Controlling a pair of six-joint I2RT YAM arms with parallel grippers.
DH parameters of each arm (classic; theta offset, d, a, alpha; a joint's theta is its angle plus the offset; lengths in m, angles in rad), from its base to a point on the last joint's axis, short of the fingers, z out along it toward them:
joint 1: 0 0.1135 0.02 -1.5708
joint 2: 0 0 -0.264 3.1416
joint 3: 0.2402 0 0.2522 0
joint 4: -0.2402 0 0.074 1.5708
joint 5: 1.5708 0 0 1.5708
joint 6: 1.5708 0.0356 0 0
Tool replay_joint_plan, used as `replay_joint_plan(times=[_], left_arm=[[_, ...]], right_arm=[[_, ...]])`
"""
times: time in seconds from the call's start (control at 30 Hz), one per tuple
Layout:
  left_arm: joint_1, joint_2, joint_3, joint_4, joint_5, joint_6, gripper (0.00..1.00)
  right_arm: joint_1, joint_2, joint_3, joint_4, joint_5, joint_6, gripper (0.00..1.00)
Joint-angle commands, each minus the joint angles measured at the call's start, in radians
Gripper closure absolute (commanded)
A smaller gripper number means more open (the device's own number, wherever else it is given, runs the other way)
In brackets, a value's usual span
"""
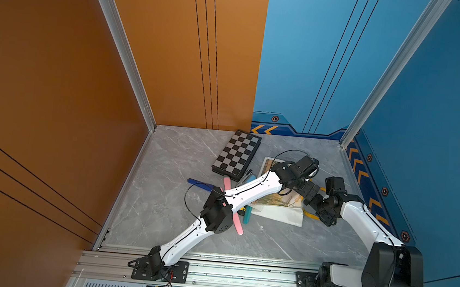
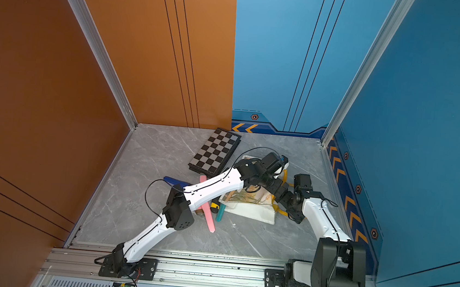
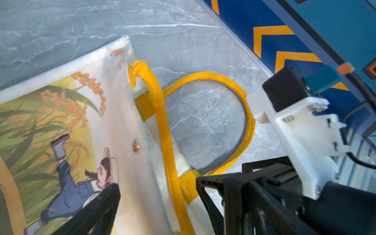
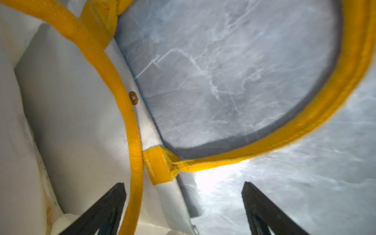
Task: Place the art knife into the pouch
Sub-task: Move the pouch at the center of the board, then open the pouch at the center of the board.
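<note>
Pouch point(image 1: 279, 214) flat, mouth + handles point(image 3: 223, 77) twd R wall point(image 1: 368, 173); L pincer point(image 3: 158, 187), R pincer point(image 4: 184, 185) both open.

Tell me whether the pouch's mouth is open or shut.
Open. In the right wrist view the pouch shows its white inside behind one yellow handle, and its snap lies bare, unfastened.

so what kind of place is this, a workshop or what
Most likely a robot test cell, not a home: a left arm and right arm bolted to an aluminium rail, a marble-look tabletop boxed in by an orange panel and blue panel, and aluminium frame posts at the corners.
</note>
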Motion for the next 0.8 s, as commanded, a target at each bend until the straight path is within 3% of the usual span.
replay_joint_plan(times=[0.0,0.3,0.47,0.77], left_arm=[[0.036,0.087,-0.014,-0.068,-0.182,0.029,0.01],[-0.019,0.123,-0.008,-0.069,-0.301,0.149,0.06],[-0.036,0.129,-0.035,-0.073,-0.364,0.194,0.33],[-0.038,0.136,-0.05,-0.075,-0.424,0.234,0.59]], right_arm=[[-0.053,-0.068,0.005,-0.112,0.034,-0.068,0.07],[-0.182,-0.096,0.048,-0.198,0.092,-0.119,0.07],[-0.209,-0.099,0.051,-0.198,0.112,-0.102,0.08],[-0.259,-0.116,0.055,-0.209,0.135,-0.087,0.11]])
